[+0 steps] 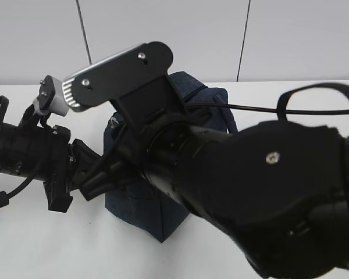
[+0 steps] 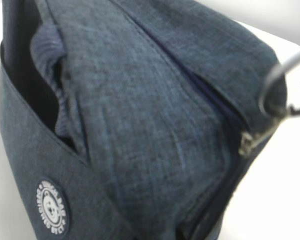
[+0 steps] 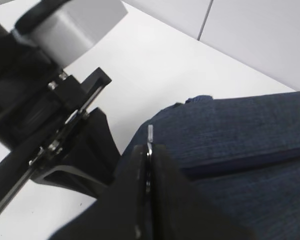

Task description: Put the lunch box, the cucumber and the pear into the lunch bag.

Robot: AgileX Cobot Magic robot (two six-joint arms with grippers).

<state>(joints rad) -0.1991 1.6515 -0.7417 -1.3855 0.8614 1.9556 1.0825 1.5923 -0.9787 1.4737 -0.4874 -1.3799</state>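
Lunch bag: navy fabric, upright on white bench, between both arms. Right gripper: fingers pressed together on a small metal tab at the bag's top. Left gripper: shut.

White table under navy lunch bag.

Even, bright light washes the white table nearly blank, with only faint shadows. My near right arm covers much of the exterior view in black, with screws and edges visible. My left wrist view is soft, the bag slightly blurred up close.
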